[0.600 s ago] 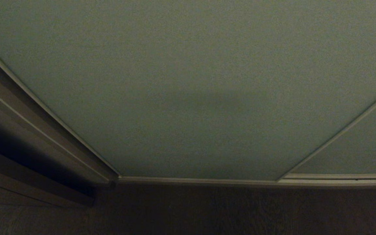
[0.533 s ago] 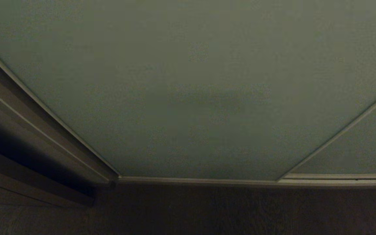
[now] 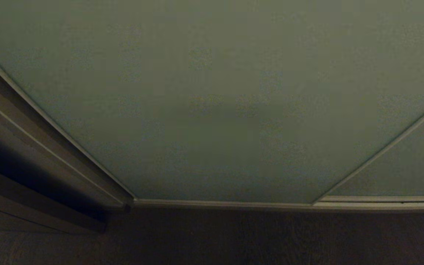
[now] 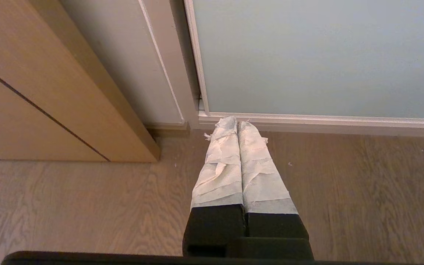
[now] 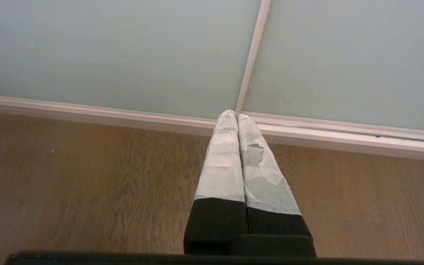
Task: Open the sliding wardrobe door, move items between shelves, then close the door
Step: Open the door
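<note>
While both arms hang low in front of the wardrobe, the scene reads like this:

Door: the sliding wardrobe door [image 3: 212,103] fills most of the head view as a wide pale grey-green panel, closed, with a slim off-white frame along its bottom edge.
Second panel: a matching panel [image 3: 399,173] sits to the right, parted from the door by a thin off-white strip.
Panelling: brown wooden panelling [image 4: 39,92] stands at the far left, beside the door's left frame.
Floor: wood-grain floor [image 5: 68,184] runs along the near side of the door's bottom rail.
Left gripper: the left gripper [image 4: 237,123] points at the floor close to the door's lower left corner; its tape-wrapped fingers [image 4: 221,165] are pressed together, empty.
Right gripper: the right gripper [image 5: 236,115] points toward the foot of the strip between the two panels; its wrapped fingers [image 5: 223,162] are clenched together, grasping nothing.
Toys and shelves: hidden from sight.
</note>
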Robot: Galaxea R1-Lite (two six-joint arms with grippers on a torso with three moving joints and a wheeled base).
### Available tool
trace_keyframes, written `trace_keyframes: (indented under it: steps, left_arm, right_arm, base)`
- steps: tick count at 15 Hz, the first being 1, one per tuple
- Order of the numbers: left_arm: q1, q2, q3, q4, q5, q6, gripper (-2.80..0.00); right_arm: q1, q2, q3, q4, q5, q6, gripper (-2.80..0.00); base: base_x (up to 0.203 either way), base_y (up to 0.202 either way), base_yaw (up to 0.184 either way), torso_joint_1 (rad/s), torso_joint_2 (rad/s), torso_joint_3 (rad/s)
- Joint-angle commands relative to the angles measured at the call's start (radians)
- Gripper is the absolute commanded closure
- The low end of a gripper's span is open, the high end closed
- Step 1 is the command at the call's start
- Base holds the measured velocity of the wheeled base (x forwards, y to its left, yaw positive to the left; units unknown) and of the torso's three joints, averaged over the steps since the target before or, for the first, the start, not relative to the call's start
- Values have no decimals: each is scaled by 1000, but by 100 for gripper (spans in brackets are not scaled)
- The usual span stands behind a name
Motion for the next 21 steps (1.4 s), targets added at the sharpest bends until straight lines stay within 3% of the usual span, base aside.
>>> trace_keyframes:
  steps: [1, 17, 21]
  left_arm:
    - [1, 0, 0, 1, 0, 1, 0]
    - [1, 2, -6, 12, -1, -12, 0]
    - [1, 10, -133, 95, 2, 32, 0]
  right_arm:
    - [0, -2, 0, 0, 0, -1, 0]
    - [0, -2, 0, 0, 0, 0, 0]
    - [0, -2, 0, 0, 0, 0, 0]
  base:
    - [0, 0, 0, 0, 0, 0]
    - [0, 0, 0, 0, 0, 0]
    - [0, 0, 0, 0, 0, 0]
